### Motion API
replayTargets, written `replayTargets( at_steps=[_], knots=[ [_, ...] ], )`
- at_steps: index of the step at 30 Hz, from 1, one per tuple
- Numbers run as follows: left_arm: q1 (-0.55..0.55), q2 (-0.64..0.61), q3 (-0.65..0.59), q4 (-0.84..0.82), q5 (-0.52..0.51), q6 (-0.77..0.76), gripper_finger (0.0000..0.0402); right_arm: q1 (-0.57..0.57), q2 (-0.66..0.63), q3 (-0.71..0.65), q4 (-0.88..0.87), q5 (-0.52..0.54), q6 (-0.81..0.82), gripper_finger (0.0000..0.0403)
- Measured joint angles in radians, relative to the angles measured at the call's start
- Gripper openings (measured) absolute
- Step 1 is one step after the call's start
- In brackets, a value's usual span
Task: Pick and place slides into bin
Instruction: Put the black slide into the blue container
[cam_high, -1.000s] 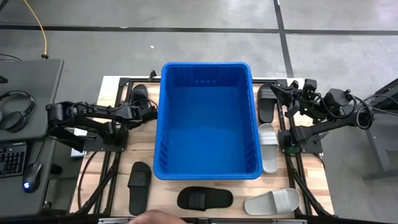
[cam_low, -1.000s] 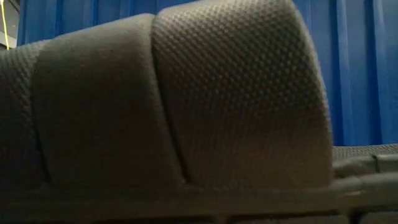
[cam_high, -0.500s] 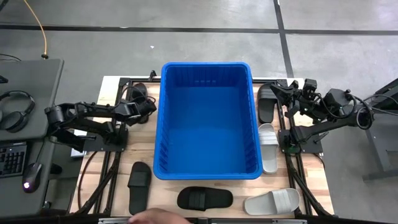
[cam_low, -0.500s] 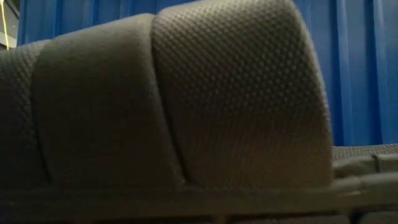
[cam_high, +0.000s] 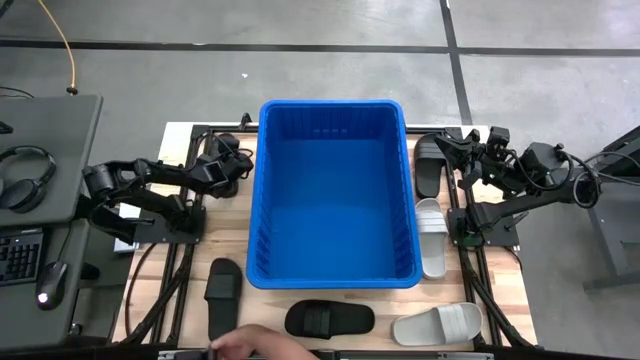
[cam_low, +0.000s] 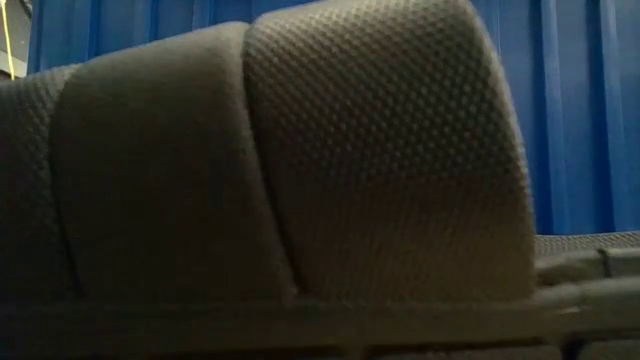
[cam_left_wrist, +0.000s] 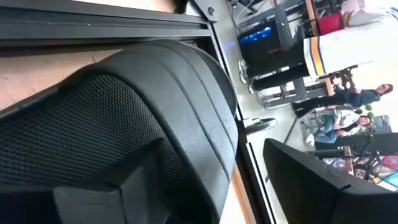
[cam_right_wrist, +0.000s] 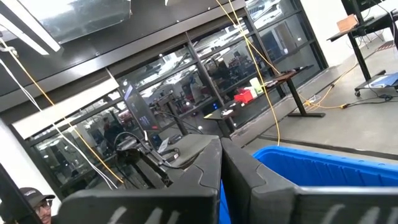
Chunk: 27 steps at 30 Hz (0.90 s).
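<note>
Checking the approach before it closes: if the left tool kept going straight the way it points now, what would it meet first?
The left tool points at the black slide lying at the table's far left corner beside the bin. That slide's strap fills its wrist view, so it would likely meet it first; whether they already touch is unclear.

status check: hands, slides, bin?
Left hand at the black slide left of the bin, grip unconfirmed. Right hand shut, parked over the far-right black slide. Bin empty. Nothing blocking.
</note>
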<state>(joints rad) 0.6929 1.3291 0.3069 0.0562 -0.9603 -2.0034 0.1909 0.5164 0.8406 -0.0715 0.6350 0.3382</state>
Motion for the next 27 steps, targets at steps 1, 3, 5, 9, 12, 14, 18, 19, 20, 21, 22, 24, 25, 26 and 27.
replayTargets(
  at_steps=[1, 3, 5, 9, 12, 14, 18, 19, 20, 21, 22, 24, 25, 26, 27],
  knots=[
    [-0.002, -0.002, 0.000, 0.001, -0.001, 0.003, 0.0243, 0.000, 0.000, 0.000, 0.000, 0.000, -0.002, 0.0000],
    [-0.010, -0.007, 0.000, 0.004, 0.000, 0.012, 0.0211, 0.000, 0.000, 0.000, 0.000, 0.000, -0.004, 0.0000],
    [-0.014, -0.013, 0.000, 0.011, 0.001, 0.011, 0.0165, 0.000, 0.000, 0.000, 0.000, 0.000, -0.003, 0.0000],
    [-0.019, -0.014, 0.000, 0.010, 0.012, 0.028, 0.0039, 0.000, 0.000, 0.000, 0.000, 0.000, -0.004, 0.0000],
    [-0.049, -0.021, 0.000, 0.006, -0.013, 0.029, 0.0017, 0.000, 0.000, 0.000, 0.000, 0.000, -0.002, 0.0000],
    [-0.073, -0.030, 0.000, -0.004, -0.043, 0.029, 0.0011, 0.000, 0.000, 0.000, 0.000, 0.000, -0.001, 0.0000],
    [-0.118, -0.037, -0.001, -0.013, -0.061, -0.018, 0.0008, 0.000, 0.000, 0.000, 0.000, 0.000, -0.003, 0.0000],
    [-0.135, -0.042, -0.001, -0.004, -0.061, -0.023, 0.0006, 0.000, 0.000, 0.000, 0.000, 0.000, 0.000, 0.0000],
    [-0.153, -0.050, -0.001, -0.003, -0.063, -0.031, 0.0005, 0.000, 0.000, 0.000, 0.000, 0.000, 0.000, 0.0000],
    [-0.173, -0.061, -0.001, -0.008, -0.076, -0.039, 0.0004, 0.000, 0.000, 0.000, 0.000, 0.000, -0.004, 0.0000],
    [-0.194, -0.077, -0.001, -0.020, -0.087, -0.042, 0.0004, 0.000, 0.000, 0.000, 0.000, 0.000, -0.005, 0.0000],
    [-0.242, -0.120, -0.001, -0.058, -0.107, -0.038, 0.0003, 0.000, 0.000, 0.000, 0.000, 0.000, -0.003, 0.0000],
    [-0.266, -0.143, 0.000, -0.090, -0.108, -0.039, 0.0003, 0.000, 0.000, 0.000, 0.000, 0.000, -0.001, 0.0000],
    [-0.293, -0.167, 0.000, -0.130, -0.111, -0.039, 0.0003, 0.000, 0.000, 0.000, 0.000, 0.000, -0.001, 0.0000],
    [-0.317, -0.192, 0.000, -0.173, -0.114, -0.039, 0.0003, 0.000, 0.000, 0.000, 0.000, 0.000, -0.004, 0.0000]
  ],
)
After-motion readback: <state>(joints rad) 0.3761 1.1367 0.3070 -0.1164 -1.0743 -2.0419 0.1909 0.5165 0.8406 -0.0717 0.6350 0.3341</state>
